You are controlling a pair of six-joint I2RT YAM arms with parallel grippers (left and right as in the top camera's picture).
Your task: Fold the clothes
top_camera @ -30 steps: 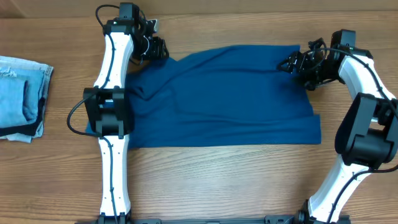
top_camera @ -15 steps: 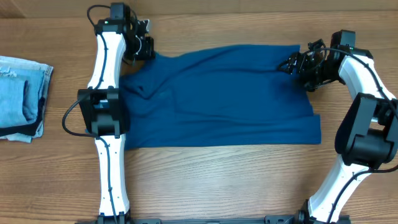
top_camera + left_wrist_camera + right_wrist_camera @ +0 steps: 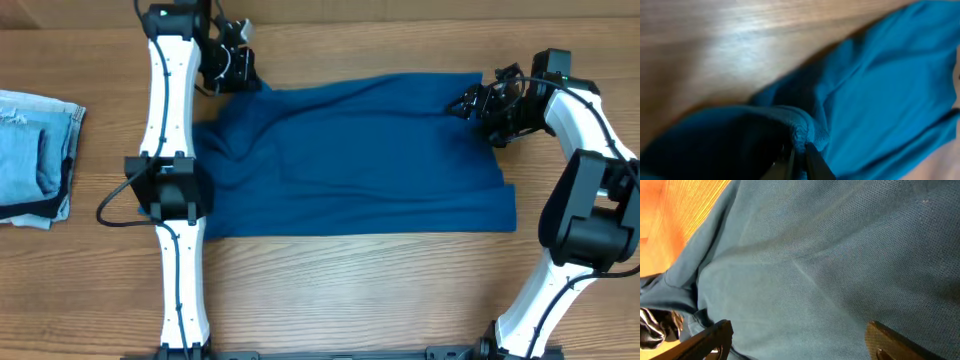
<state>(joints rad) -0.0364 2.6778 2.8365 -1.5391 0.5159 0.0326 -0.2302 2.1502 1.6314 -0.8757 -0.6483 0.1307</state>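
Now the left jaws pinch shut on a hem of the teal shirt (image 3: 360, 160), which lies spread on the tabletop (image 3: 350, 290) between both jaws. The right jaws gape over the opposite corner, gripping nothing. Next they should probably close there.

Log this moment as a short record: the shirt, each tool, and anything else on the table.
shirt: teal-blue, spread across the table, wrinkled toward its left end
left tool: at the shirt's far left corner, shut on a bunched edge of fabric
right tool: at the shirt's far right corner, open
other: folded denim stack at the table's left edge, apart from the shirt
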